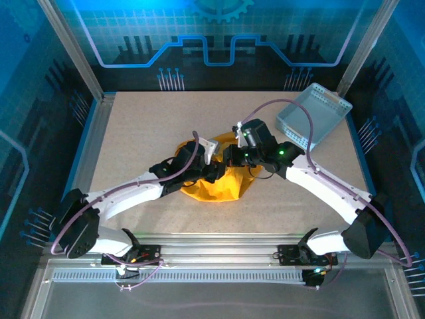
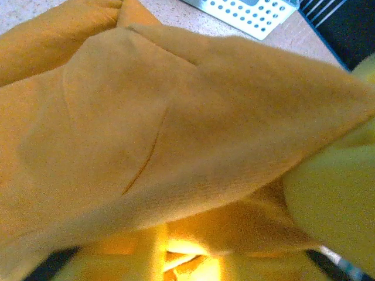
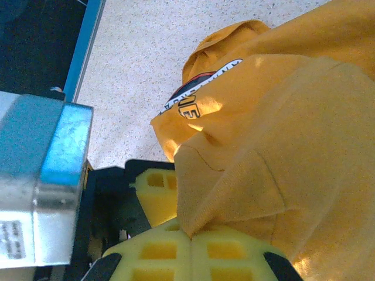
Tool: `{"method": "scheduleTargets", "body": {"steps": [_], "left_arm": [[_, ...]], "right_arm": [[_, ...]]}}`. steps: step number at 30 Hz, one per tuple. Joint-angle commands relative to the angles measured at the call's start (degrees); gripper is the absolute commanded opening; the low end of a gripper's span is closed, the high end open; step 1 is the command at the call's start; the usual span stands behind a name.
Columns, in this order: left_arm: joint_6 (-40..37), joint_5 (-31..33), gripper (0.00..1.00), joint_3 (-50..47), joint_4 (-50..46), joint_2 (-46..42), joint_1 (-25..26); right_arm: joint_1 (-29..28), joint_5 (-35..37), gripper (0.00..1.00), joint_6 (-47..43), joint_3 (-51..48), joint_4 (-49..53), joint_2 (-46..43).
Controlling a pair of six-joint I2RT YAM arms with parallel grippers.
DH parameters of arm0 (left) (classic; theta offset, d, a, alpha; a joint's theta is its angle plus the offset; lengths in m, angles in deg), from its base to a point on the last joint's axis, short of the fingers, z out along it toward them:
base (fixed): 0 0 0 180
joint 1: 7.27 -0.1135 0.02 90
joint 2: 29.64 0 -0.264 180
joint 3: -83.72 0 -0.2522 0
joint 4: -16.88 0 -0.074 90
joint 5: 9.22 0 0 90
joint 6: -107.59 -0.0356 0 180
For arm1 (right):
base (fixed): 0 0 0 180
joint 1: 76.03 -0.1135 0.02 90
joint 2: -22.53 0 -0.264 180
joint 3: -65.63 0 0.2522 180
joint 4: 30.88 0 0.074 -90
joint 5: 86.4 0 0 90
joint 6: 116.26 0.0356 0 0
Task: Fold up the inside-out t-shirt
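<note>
**Item 1, right pincer** (image 3: 190,237). Closed tight. A fold of the inside-out t-shirt (image 1: 211,189) is pinched between its yellow fingers (image 3: 241,240), and the cloth rises straight out of the seam where they meet. It is placed left of the basket (image 1: 312,116) and nearer than it, over the cloth heap.

**Item 2, left pincer** (image 1: 214,174). Set against the same heap, further left of the basket than the right pincer. It is partly open, and it is draped over by mustard cloth in the left wrist view. Whether any cloth is gripped cannot be told.

**Item 3, inside-out t-shirt.** Mustard-yellow and bunched in a heap. It lies about mid-desk (image 1: 133,126), well apart from the basket, to its left and on its near side. Part of a print (image 3: 190,99) with dark lettering on a curved white band is seen on a bulge of cloth in the right wrist view.

**Item 4, basket.** Pale blue-grey and perforated, placed at the far right corner of the desk.

**Edges and room.**
- Bare desk is seen along the whole far strip left of the basket.
- More bare desk lies beyond the heap on that side.
- The gap between basket and heap is partly crossed by the right arm (image 1: 325,183).
- The desk is bounded by metal rails (image 1: 93,146).

**Count.**
- Arms: two, the left arm (image 1: 126,199) and the right arm.
- Pincers: two.
- T-shirts: one.
- Baskets: one.
</note>
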Motion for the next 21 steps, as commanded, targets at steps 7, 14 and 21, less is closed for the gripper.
{"method": "scheduleTargets", "body": {"steps": [7, 14, 21], "left_arm": [[-1.7, 7.0, 0.0, 4.0, -6.0, -4.7, 0.0], [-1.9, 8.9, 0.0, 13.1, -19.2, -10.2, 0.4], [2.1, 7.2, 0.0, 18.0, -25.1, -3.8, -1.5]], "right_arm": [[3.2, 4.6, 0.0, -3.0, 0.5, 2.3, -0.4], [4.3, 12.9, 0.0, -10.2, 3.9, 4.5, 5.1], [3.6, 12.0, 0.37, -9.7, 2.0, 2.5, 1.8]]}}
